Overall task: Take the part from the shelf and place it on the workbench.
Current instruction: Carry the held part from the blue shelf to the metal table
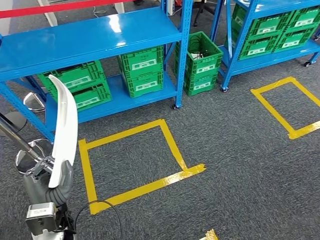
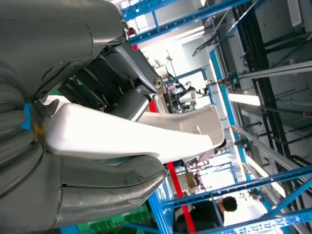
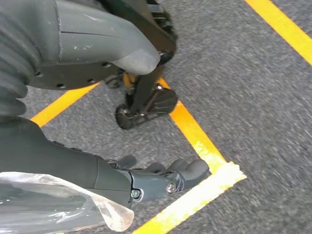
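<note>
Left hand (image 1: 49, 182) raised, gripping; right hand (image 3: 121, 97) hanging, fingers loosely curled.

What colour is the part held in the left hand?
White: the long curved part in the left hand is plain glossy white, clearest in the head view.

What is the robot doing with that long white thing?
The robot's left hand holds a long, curved white part, which stands almost upright in front of the blue shelf with its green crates. The left wrist view shows the thumb and fingers clamped around the part. Its right hand holds nothing and hangs over the grey carpet near yellow floor tape. So the part is already off the shelf and not yet set down anywhere.
</note>
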`<state>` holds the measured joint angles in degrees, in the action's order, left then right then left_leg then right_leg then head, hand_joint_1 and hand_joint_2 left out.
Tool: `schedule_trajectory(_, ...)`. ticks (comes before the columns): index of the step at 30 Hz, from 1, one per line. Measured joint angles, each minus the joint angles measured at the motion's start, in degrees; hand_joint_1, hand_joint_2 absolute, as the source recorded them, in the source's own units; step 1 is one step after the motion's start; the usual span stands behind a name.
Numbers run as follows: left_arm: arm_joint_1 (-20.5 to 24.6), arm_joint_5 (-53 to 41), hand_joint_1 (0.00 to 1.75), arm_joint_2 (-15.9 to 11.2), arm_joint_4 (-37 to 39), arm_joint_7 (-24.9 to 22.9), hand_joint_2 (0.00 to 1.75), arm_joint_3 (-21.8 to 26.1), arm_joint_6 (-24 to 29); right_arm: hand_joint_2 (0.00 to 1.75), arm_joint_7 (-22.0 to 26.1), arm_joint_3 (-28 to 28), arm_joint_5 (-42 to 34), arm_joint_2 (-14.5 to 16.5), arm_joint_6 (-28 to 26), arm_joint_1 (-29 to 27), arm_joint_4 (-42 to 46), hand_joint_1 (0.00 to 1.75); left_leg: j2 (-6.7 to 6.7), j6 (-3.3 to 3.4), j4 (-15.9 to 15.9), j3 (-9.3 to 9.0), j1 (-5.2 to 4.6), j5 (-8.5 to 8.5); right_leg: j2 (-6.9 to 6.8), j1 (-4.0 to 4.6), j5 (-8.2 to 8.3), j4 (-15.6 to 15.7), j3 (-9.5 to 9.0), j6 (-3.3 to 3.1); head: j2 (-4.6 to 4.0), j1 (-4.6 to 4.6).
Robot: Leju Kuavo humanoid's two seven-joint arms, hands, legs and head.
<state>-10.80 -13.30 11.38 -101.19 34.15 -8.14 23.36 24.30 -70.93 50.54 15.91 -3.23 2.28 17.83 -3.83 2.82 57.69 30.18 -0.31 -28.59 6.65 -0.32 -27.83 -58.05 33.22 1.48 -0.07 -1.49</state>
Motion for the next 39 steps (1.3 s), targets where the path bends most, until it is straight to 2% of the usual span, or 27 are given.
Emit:
schedule_trajectory(2, 0.0, 0.1, 1.75, 0.1, 0.1, 0.0, 1.75, 0.1, -0.1, 1.75, 0.2, -0.2, -0.1, -0.1, 0.1, 0.0, 0.0, 0.00, 1.84, 0.03, -1.2, -0.13, 0.36, 0.42, -2.78, 0.21, -2.09, -2.7, 1.69, 0.68, 0.00, -0.40)
schedule_trajectory(4, 0.0, 0.1, 1.75, 0.1, 0.2, 0.0, 1.75, 0.2, -0.2, 1.75, 0.5, -0.4, -0.1, -0.2, 0.2, 0.2, 0.0, 0.00, 3.59, 0.13, -1.2, 0.14, 0.40, 0.70, -5.66, -0.04, -5.89, -9.3, 4.64, 1.47, 0.00, -0.75)
schedule_trajectory(5, -0.1, 0.2, 1.75, 0.1, 0.3, 0.0, 1.75, 0.3, -0.3, 1.75, 0.5, -0.4, -0.1, -0.3, 0.2, 0.3, 0.0, 0.00, 4.54, 0.09, -1.2, 0.33, 0.39, 0.75, -6.12, -0.22, -7.27, -12.7, 5.96, 1.84, 0.00, -0.76)
schedule_trajectory(6, -0.1, 0.3, 1.75, 0.1, 0.4, 0.0, 1.75, 0.5, -0.3, 1.75, 0.6, -0.5, 0.0, -0.4, 0.2, 0.3, 0.0, 0.00, 5.45, 0.04, -1.1, 0.47, 0.40, 0.80, -6.34, -0.39, -7.71, -14.6, 6.53, 2.14, 0.00, -0.76)
schedule_trajectory(7, -0.1, 0.5, 1.75, 0.2, 0.5, 0.0, 1.75, 0.6, -0.3, 1.75, 0.6, -0.5, 0.1, -0.5, 0.2, 0.2, 0.0, 0.00, 6.31, -0.01, -1.0, 0.58, 0.41, 0.84, -6.55, -0.54, -7.13, -14.4, 6.03, 2.38, 0.00, -0.77)
schedule_trajectory(8, -0.1, 0.6, 1.75, 0.2, 0.6, 0.0, 1.75, 0.6, -0.4, 1.75, 0.6, -0.6, 0.3, -0.6, 0.2, 0.2, 0.0, 0.00, 7.07, -0.07, -0.9, 0.64, 0.43, 0.84, -6.94, -0.66, -5.68, -12.0, 4.36, 2.54, 0.00, -0.77)
schedule_trajectory(10, 0.0, 0.8, 1.75, 0.2, 0.6, 0.0, 1.75, 0.7, -0.6, 1.75, 0.6, -0.6, 0.6, -0.7, 0.2, 0.2, -0.1, 0.00, 8.29, -0.46, -0.7, 0.69, 0.30, 0.78, -9.27, -0.62, -2.74, -3.9, -0.51, 2.59, 0.00, -0.80)
schedule_trajectory(12, 0.1, 0.9, 1.75, 0.2, 0.7, 0.0, 1.75, 0.9, -0.8, 1.75, 0.6, -0.7, 0.7, -0.8, 0.1, 0.5, -0.1, 0.00, 9.27, -1.14, -0.4, 0.79, -0.01, 0.79, -10.91, -0.34, -1.67, 0.7, -3.13, 1.69, 0.00, -0.72)
schedule_trajectory(14, 0.1, 1.0, 1.75, 0.2, 0.7, 0.0, 1.75, 0.9, -0.9, 1.75, 0.6, -0.8, 0.7, -0.8, 0.0, 0.5, -0.1, 0.00, 10.24, -1.75, -0.2, 0.86, -0.09, 0.94, -10.15, -0.16, -1.40, 1.1, -2.82, 0.51, 0.00, -0.65)
schedule_trajectory(15, 0.2, 1.1, 1.75, 0.2, 0.7, 0.0, 1.75, 0.9, -0.9, 1.75, 0.6, -0.8, 0.8, -0.9, 0.0, 0.5, -0.2, 0.00, 10.06, -2.12, 0.0, 0.90, 0.04, 0.72, -9.66, -0.20, -1.17, 1.2, -2.64, 0.08, 0.00, -0.67)
schedule_trajectory(16, 0.2, 1.3, 1.75, 0.2, 0.7, 0.0, 1.75, 1.0, -1.0, 1.75, 0.6, -0.8, 0.9, -0.9, 0.0, 0.4, -0.2, 0.00, 9.09, -2.49, 0.7, 1.16, 0.19, -0.09, -9.09, -0.25, -0.91, 1.2, -2.44, -0.35, 0.00, -0.62)
schedule_trajectory(18, 0.3, 1.9, 1.75, 0.2, 0.7, 0.0, 1.75, 1.1, -1.4, 1.75, 0.6, -0.9, 1.1, -1.0, 0.0, 0.5, -0.3, 0.00, 6.08, -3.05, 5.6, 2.97, 0.46, -3.78, -7.94, -0.37, -0.30, 1.4, -2.12, -1.24, 0.00, -0.49)
schedule_trajectory(20, 0.3, 2.4, 1.75, 0.1, 0.9, 0.0, 1.75, 1.2, -1.8, 1.75, 0.6, -0.9, 1.2, -1.0, -0.1, 0.7, -0.3, 0.00, 4.52, -3.07, 13.3, 5.90, 0.54, -7.76, -6.59, -0.27, 0.21, 1.3, -1.47, -1.68, 0.00, -0.43)
schedule_trajectory(21, 0.3, 2.5, 1.75, 0.1, 1.0, 0.0, 1.75, 1.3, -1.9, 1.75, 0.6, -0.9, 1.3, -1.1, -0.1, 0.7, -0.4, 0.00, 4.35, -3.02, 15.9, 6.79, 0.54, -8.49, -5.84, -0.23, 0.42, 1.3, -1.21, -1.72, 0.00, -0.43)
schedule_trajectory(22, 0.3, 2.5, 1.75, 0.1, 1.1, 0.0, 1.75, 1.3, -1.9, 1.75, 0.6, -0.9, 1.3, -1.2, -0.1, 0.6, -0.4, 0.00, 4.29, -2.95, 16.3, 6.78, 0.56, -8.03, -5.06, -0.21, 0.58, 1.2, -1.01, -1.68, 0.00, -0.43)
schedule_trajectory(23, 0.3, 2.5, 1.75, 0.1, 1.2, 0.0, 1.75, 1.3, -1.9, 1.75, 0.6, -0.9, 1.4, -1.2, -0.1, 0.6, -0.4, 0.00, 4.11, -2.85, 14.5, 5.73, 0.62, -6.50, -4.24, -0.21, 0.71, 1.1, -0.86, -1.60, 0.00, -0.43)
schedule_trajectory(24, 0.4, 2.6, 1.75, 0.1, 1.3, 0.0, 1.75, 1.3, -1.9, 1.75, 0.6, -0.9, 1.5, -1.2, -0.1, 0.6, -0.5, 0.00, 3.46, -2.73, 10.9, 3.90, 0.74, -4.33, -3.43, -0.23, 0.81, 0.9, -0.73, -1.50, 0.00, -0.42)
schedule_trajectory(25, 0.4, 2.8, 1.75, 0.1, 1.4, 0.0, 1.75, 1.3, -2.0, 1.75, 0.6, -0.9, 1.5, -1.3, -0.2, 0.6, -0.5, 0.00, 2.13, -2.64, 7.0, 2.03, 0.91, -2.67, -2.70, -0.19, 0.89, 0.7, -0.53, -1.33, 0.00, -0.43)
schedule_trajectory(26, 0.4, 3.0, 1.75, 0.1, 1.4, 0.0, 1.75, 1.4, -2.0, 1.75, 0.6, -0.9, 1.6, -1.3, -0.3, 0.7, -0.6, 0.00, 0.87, -2.58, 3.6, 0.57, 1.12, -1.58, -1.98, -0.13, 0.98, 0.4, -0.20, -1.11, 0.00, -0.45)
schedule_trajectory(28, 0.5, 3.5, 1.75, 0.1, 1.6, 0.0, 1.75, 1.5, -2.1, 1.75, 0.6, -0.9, 1.7, -1.4, -0.4, 0.7, -0.7, 0.00, -0.56, -2.46, 1.0, -0.25, 1.19, -1.31, -0.82, -0.18, 1.38, 0.0, 0.67, -0.37, 0.00, -0.50)
schedule_trajectory(30, 0.5, 3.7, 1.75, 0.1, 1.7, 0.0, 1.75, 1.6, -2.3, 1.75, 0.5, -1.0, 1.7, -1.5, -0.5, 0.5, -0.7, 0.00, 0.49, -1.90, 0.8, -0.02, 1.08, -0.94, -0.15, -0.43, 1.80, 0.1, 1.43, 0.47, 0.00, -0.51)
schedule_trajectory(32, 0.6, 3.8, 1.75, 0.2, 1.8, 0.0, 1.75, 1.8, -2.5, 1.75, 0.5, -1.0, 1.8, -1.6, -0.6, 0.4, -0.8, 0.00, 1.88, -1.10, 0.5, 0.16, 1.15, -0.40, -2.11, -0.36, 0.45, -1.8, 2.75, 1.03, 0.00, -0.74)
schedule_trajectory(34, 0.7, 3.9, 1.75, 0.3, 1.9, 0.1, 1.75, 2.0, -2.7, 1.75, 0.6, -1.0, 1.8, -1.7, -0.7, 0.6, -0.9, 0.00, 3.51, -0.60, 0.3, 0.56, 1.04, -0.05, -5.05, -0.23, -3.30, -8.1, 5.74, 1.38, 0.00, -0.98)
schedule_trajectory(36, 0.7, 4.1, 1.75, 0.4, 2.2, 0.1, 1.75, 2.2, -2.8, 1.75, 0.7, -1.0, 1.9, -1.7, -0.7, 0.7, -0.9, 0.00, 5.22, -0.43, 0.4, 1.04, 0.83, 0.14, -6.10, -0.28, -6.50, -15.2, 8.66, 1.66, 0.00, -1.00)
schedule_trajectory(37, 0.7, 4.1, 1.75, 0.4, 2.3, 0.1, 1.75, 2.2, -2.9, 1.75, 0.8, -1.0, 1.9, -1.7, -0.7, 0.6, -0.9, 0.00, 6.03, -0.42, 0.4, 1.20, 0.75, 0.22, -6.30, -0.28, -6.78, -16.5, 8.88, 1.71, 0.00, -1.00)
schedule_trajectory(38, 0.7, 4.1, 1.75, 0.4, 2.4, 0.1, 1.75, 2.3, -2.9, 1.75, 0.8, -1.0, 1.9, -1.7, -0.7, 0.6, -0.9, 0.00, 6.78, -0.44, 0.4, 1.28, 0.70, 0.27, -6.52, -0.27, -5.98, -15.4, 7.76, 1.66, 0.00, -1.00)
schedule_trajectory(39, 0.8, 4.1, 1.75, 0.4, 2.6, 0.1, 1.75, 2.3, -3.0, 1.75, 0.9, -1.0, 1.9, -1.7, -0.6, 0.5, -0.9, 0.00, 7.48, -0.46, 0.4, 1.30, 0.64, 0.30, -7.02, -0.23, -4.40, -11.9, 5.42, 1.49, 0.00, -1.00)
